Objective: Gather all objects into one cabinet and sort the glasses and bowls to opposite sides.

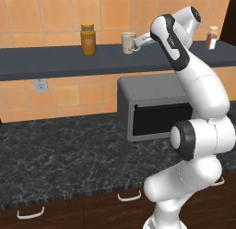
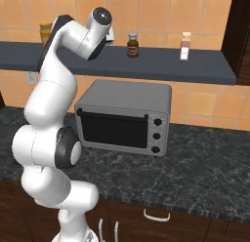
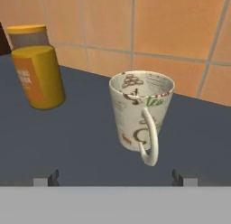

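Gripper [image 3: 115,175] spread wide, empty, near cream cup [image 3: 140,111], upright on dark shelf [image 3: 81,142], yellow jar [image 3: 38,67] beside

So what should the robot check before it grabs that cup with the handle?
1. End effector open wide: ok.
2. Cream cup upright on the dark shelf: ok.
3. Cup centred between the fingertips: not ok, it sits right of centre.
4. Handle faces the hand and may get in the way: not ok.
5. Yellow jar stands apart from the cup: ok.
6. Fingertips far enough around the cup: not ok, still short of it.
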Motion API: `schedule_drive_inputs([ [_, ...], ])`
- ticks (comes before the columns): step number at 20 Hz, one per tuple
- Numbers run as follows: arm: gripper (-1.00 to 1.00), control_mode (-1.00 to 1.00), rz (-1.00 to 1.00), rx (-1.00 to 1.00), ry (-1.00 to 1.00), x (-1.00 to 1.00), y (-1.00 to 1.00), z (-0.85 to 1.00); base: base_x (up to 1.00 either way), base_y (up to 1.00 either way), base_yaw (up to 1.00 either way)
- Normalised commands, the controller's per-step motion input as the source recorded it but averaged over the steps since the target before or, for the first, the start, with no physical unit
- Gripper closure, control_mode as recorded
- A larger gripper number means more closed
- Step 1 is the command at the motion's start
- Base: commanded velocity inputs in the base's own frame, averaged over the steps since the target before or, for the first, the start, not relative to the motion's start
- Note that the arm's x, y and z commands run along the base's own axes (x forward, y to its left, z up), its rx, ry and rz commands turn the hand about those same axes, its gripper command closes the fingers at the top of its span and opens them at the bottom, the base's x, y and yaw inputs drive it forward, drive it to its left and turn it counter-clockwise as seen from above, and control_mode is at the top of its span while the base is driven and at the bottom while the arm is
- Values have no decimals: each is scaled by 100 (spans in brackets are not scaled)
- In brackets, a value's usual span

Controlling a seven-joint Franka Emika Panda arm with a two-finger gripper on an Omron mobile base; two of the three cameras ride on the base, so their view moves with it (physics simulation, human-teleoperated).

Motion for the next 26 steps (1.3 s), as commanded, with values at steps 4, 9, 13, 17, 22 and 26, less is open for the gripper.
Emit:
schedule_drive_inputs([
  [4,-100,-100,0,0,0,47,-5,0,0,0,0],
  [9,-100,-100,0,0,0,38,0,0,0,0,0],
  [13,-100,-100,0,0,0,17,0,-1,0,0,0],
  [17,-100,-100,0,0,0,17,0,-5,0,0,0],
  [22,-100,-100,0,0,0,8,1,-15,0,0,0],
  [26,-100,-100,0,0,0,0,0,-14,0,0,0],
])
